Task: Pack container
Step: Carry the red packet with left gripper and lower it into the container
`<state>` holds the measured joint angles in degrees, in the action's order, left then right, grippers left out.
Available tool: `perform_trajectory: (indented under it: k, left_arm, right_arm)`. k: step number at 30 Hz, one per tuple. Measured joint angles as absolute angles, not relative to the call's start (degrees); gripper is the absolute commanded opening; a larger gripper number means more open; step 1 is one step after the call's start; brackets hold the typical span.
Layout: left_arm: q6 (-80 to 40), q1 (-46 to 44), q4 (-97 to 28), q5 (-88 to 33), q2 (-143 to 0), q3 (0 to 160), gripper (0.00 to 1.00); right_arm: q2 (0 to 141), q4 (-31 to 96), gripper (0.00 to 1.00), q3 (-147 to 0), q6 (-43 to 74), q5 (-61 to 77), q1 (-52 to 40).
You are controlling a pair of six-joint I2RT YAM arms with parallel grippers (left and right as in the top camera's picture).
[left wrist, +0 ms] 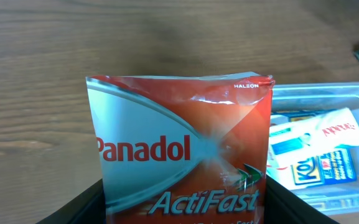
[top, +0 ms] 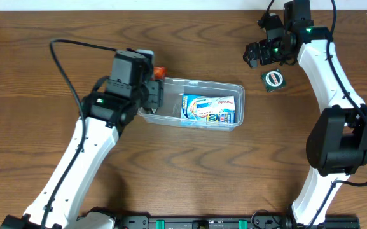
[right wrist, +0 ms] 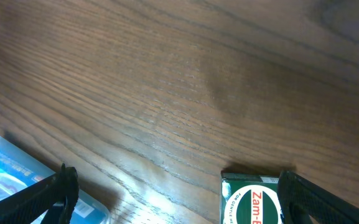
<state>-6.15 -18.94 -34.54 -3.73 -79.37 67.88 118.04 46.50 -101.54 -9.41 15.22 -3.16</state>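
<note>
The clear plastic container (top: 237, 89) lies mid-table with blue and white medicine boxes (top: 210, 108) inside. It also shows in the left wrist view (left wrist: 353, 93) and, as a corner, in the right wrist view (right wrist: 91, 210). My left gripper (top: 152, 95) (left wrist: 182, 208) is shut on a red Panadol ActiFast pack (left wrist: 179, 149) and holds it upright over the container's left end. My right gripper (top: 257, 55) (right wrist: 179, 202) is open and empty above the table. A green Zam-Buk box (top: 273, 79) (right wrist: 251, 200) lies by its right finger.
Bare brown wood table surrounds the container on all sides. The right arm's base stands at the right, and the left arm reaches in from the lower left. A dark rail runs along the front edge.
</note>
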Motion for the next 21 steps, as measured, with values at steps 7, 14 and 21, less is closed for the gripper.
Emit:
perform_trajectory:
  k: [7, 14, 21]
  left_arm:
    - [-7.0, -21.5, -34.5, -3.7, -85.0, 67.9, 0.65]
    - [-7.7, -22.7, -34.1, -3.6, -89.4, 67.9, 0.65]
    - [-7.8, -24.3, -34.0, -0.9, -90.7, 67.9, 0.65]
  right_arm:
    - [118.0, 46.5, 0.99, -101.5, -9.4, 15.2, -3.2]
    - [118.0, 46.5, 0.99, -101.5, -9.4, 15.2, -3.2]
    - [118.0, 46.5, 0.99, -101.5, -9.4, 15.2, -3.2]
